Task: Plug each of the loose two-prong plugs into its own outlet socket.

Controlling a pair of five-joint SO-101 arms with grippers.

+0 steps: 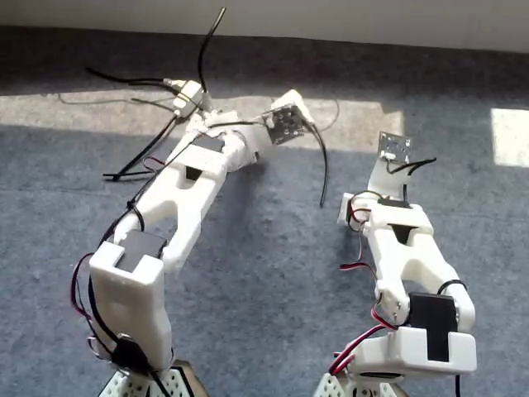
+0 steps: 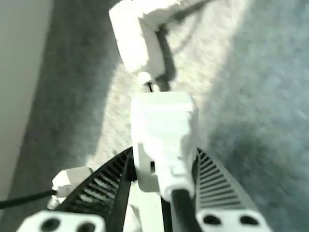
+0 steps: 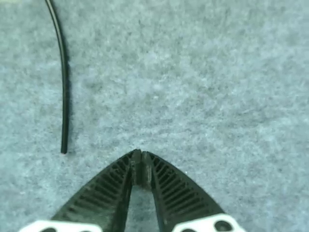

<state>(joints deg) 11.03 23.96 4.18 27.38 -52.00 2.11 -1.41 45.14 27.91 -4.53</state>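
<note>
On your left, the left gripper (image 2: 164, 155) is pinching a white two-prong plug (image 2: 164, 121) by its body, with the black cord (image 2: 179, 208) trailing back between the fingers. Just ahead of it sits a white outlet socket (image 2: 137, 41). The socket's cord end faces the plug and a narrow gap shows between the two bodies, so I judge this plug not seated. Beside that gripper, a second small white plug (image 2: 71, 180) lies loose on the counter (image 2: 260, 72) with its own black lead. You will need a socket for that one too, and I cannot make out a second free outlet here. As far as you can see, then, no plug is fully home: one is close to a socket and at least one more is untouched.

Toward the middle, a thin black cable (image 1: 321, 165) curves across the counter and ends loose. On your right, the right gripper (image 3: 141, 158) hangs over bare surface with its fingers pressed together on nothing, the cable's loose end lying near it.

The counter is covered in a grey, carpet-like fabric. A band of sunlight (image 1: 99, 112) crosses its far part, and a pale wall (image 1: 372, 21) runs along the far side
</note>
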